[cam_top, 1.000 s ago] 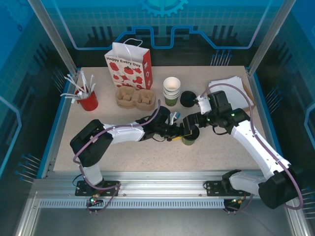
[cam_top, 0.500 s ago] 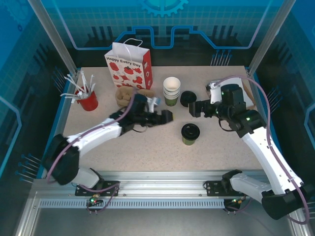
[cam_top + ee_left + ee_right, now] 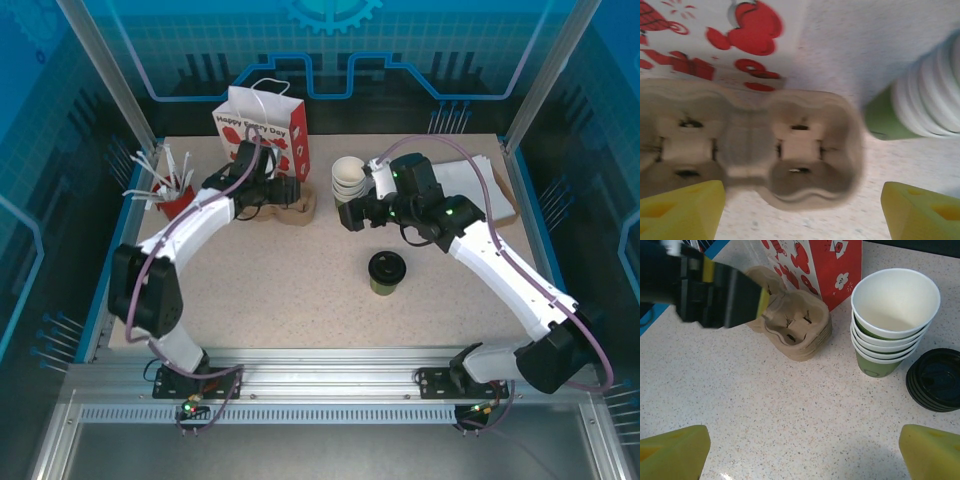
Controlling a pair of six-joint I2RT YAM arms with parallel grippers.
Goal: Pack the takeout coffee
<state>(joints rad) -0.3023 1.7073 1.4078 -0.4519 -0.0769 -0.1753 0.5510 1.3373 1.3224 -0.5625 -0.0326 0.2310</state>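
The coffee (image 3: 386, 271) stands alone on the table (image 3: 290, 300), near the middle, apart from both grippers. The left gripper (image 3: 286, 191) hangs over the brown tray (image 3: 800, 150), at the back, a little left of the middle, jaws wide and empty. The right gripper (image 3: 352, 215) is beside the cup stack (image 3: 892, 325), jaws wide too.

Back of table (image 3: 280, 290): we see a red-printed paper bag (image 3: 832, 262) standing upright | just in front of it we find a cardboard cup carrier (image 3: 800, 325) | right of that, stacked lidless cups (image 3: 892, 322), black lids (image 3: 935, 380) piled just beside | far left we note a red cup of white sticks (image 3: 172, 205) | far right, white sheets (image 3: 490, 180)
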